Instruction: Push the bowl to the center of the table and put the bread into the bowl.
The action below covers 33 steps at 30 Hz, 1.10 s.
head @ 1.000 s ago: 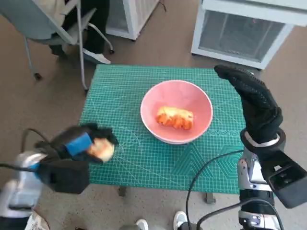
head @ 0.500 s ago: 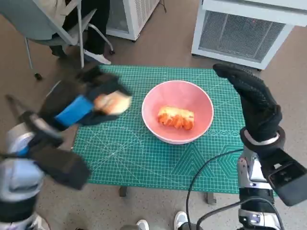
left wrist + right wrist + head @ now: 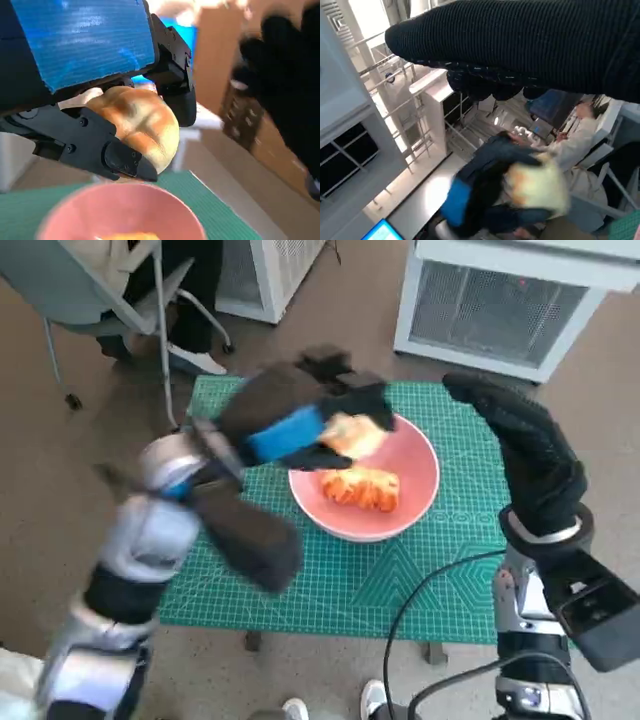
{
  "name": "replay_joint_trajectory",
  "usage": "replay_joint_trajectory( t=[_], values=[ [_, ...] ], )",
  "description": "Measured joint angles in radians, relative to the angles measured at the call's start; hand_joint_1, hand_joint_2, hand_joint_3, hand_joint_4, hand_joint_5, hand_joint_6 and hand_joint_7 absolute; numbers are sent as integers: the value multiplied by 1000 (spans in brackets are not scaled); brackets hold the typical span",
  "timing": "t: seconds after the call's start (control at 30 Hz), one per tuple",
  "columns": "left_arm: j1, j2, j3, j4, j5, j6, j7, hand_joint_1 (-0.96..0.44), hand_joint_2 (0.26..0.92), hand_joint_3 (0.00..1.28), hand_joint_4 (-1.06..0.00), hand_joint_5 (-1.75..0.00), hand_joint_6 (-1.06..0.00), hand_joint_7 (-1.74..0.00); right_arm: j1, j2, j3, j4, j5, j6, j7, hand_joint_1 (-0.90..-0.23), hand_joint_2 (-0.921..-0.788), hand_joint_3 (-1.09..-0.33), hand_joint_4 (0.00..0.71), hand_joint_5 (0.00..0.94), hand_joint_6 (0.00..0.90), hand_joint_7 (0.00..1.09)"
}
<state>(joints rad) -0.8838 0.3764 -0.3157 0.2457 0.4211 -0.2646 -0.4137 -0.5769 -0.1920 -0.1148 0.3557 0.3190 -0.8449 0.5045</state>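
The left hand [image 3: 300,425] grips a bread roll [image 3: 352,434] above the pink bowl's [image 3: 415,480] rim; another bread piece [image 3: 360,487] lies inside. The right hand [image 3: 525,455] hovers beside the bowl, fingers extended, holding nothing.

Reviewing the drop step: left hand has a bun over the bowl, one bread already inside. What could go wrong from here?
1. The bun in the left hand hangs over the bowl's far-left rim, not its middle; released here, it might clip the rim and roll onto the mat.
2. The bread already inside takes up the floor, so the bun could bounce off it.
3. The right hand is raised beside the bowl; a sweep might knock it.
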Motion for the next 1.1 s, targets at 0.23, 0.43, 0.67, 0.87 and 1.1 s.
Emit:
replay_joint_trajectory(
  t=[0.23, 0.43, 0.67, 0.87, 1.1],
  values=[
    [-56, -55, -70, 222, 15, 34, -79, -149, 889, 70, -320, -148, -329, -431, 0, -1, -3, -2, -2, -5, -1, -611, -921, -752, 260, 0, -1, 626],
    [-56, -62, -100, 259, 21, 126, -172, -156, 870, 8, -189, -15, -322, -117, 3, -4, -7, -13, -8, -4, -5, -613, -921, -753, 254, 0, -1, 626],
    [-42, -62, -72, 258, -14, 104, -161, -165, 855, 1, -121, -1, -295, -54, 4, -7, -13, -19, -11, -3, -16, -613, -921, -752, 251, 0, -1, 626],
    [8, -70, -5, 282, -87, -33, -80, -234, 862, 4, -105, -3, -287, -35, 2, -14, -23, -18, -12, 4, -28, -613, -921, -748, 250, 0, 0, 624],
    [88, -120, 150, 331, -276, -263, 32, -304, 908, 15, -182, -18, -339, -38, -6, -18, -34, -22, -33, 18, -67, -611, -921, -739, 253, 1, 31, 568]
  ],
)
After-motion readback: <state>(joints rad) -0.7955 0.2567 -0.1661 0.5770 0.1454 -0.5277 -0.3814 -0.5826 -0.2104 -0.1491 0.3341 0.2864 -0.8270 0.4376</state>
